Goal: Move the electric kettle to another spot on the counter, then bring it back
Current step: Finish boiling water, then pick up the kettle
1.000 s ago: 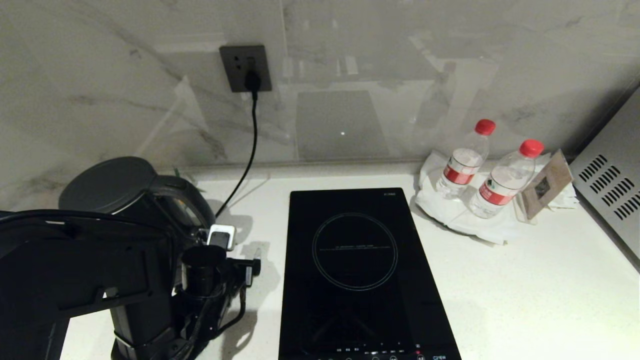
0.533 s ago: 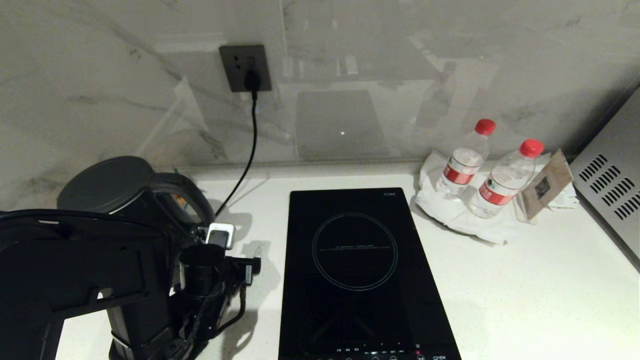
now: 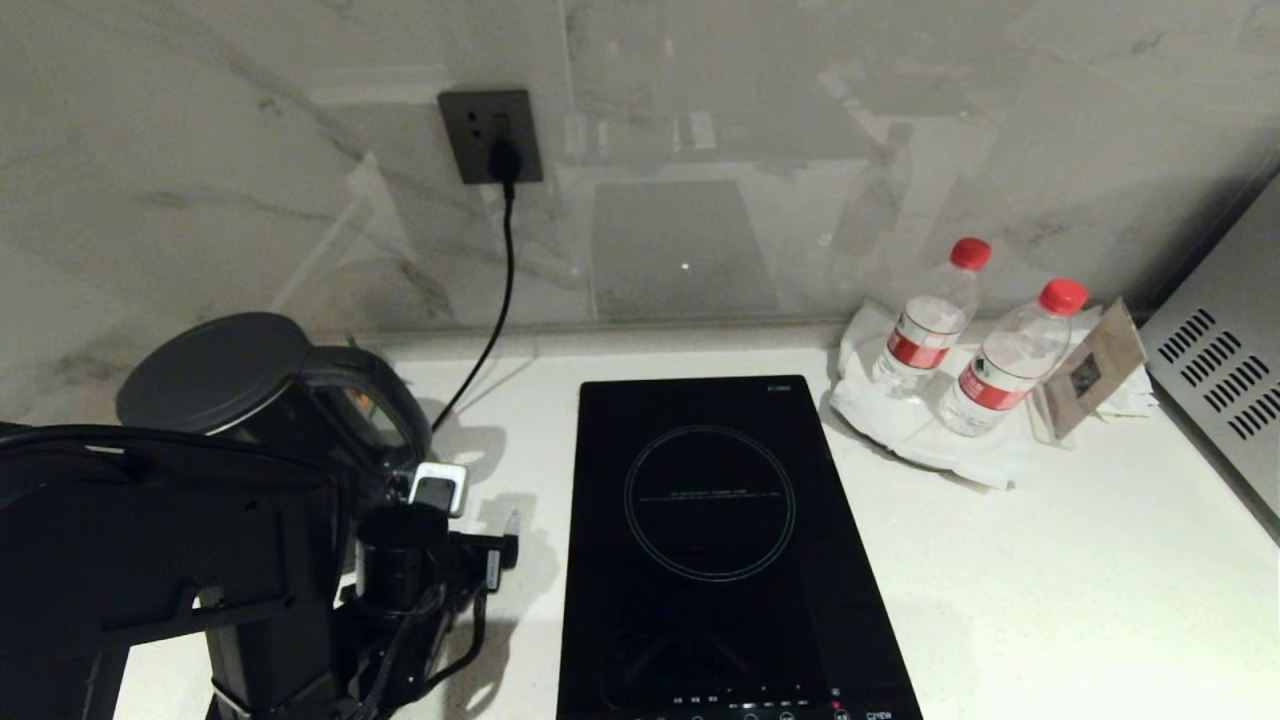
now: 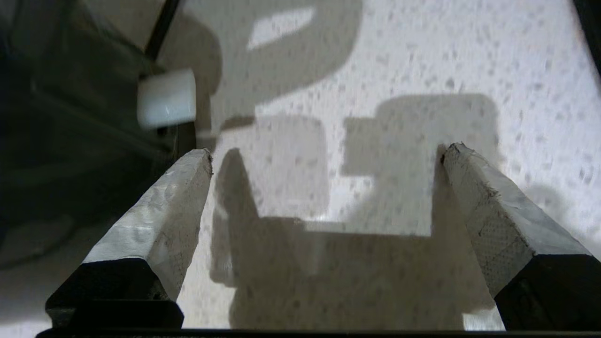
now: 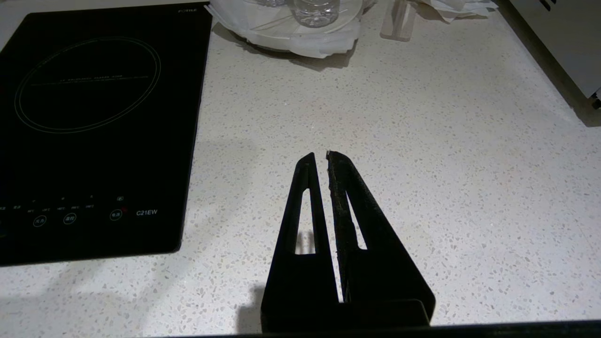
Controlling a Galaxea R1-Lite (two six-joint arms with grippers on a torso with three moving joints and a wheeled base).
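Observation:
The electric kettle (image 3: 215, 372), glossy black with a flat round lid and a loop handle (image 3: 385, 395), stands at the far left of the white speckled counter (image 3: 1050, 580). My left arm (image 3: 200, 560) fills the near left corner in front of it. In the left wrist view my left gripper (image 4: 326, 150) is open over bare counter (image 4: 375, 70), with nothing between its pale pads. The kettle's dark body (image 4: 70, 117) and a small white tab (image 4: 166, 98) lie just beyond one finger. My right gripper (image 5: 319, 155) is shut and empty above the counter (image 5: 422, 141), beside the hob.
A black induction hob (image 3: 710, 540) is set into the middle. Two red-capped water bottles (image 3: 930, 320) (image 3: 1010, 360) stand on a white cloth at the back right, next to a card stand (image 3: 1095, 365). A vented metal appliance (image 3: 1220, 390) borders the right. A cord (image 3: 500, 290) hangs from the wall socket.
My left wrist has slid a little toward the counter's near edge, jaws still wide. The kettle stands where it was.

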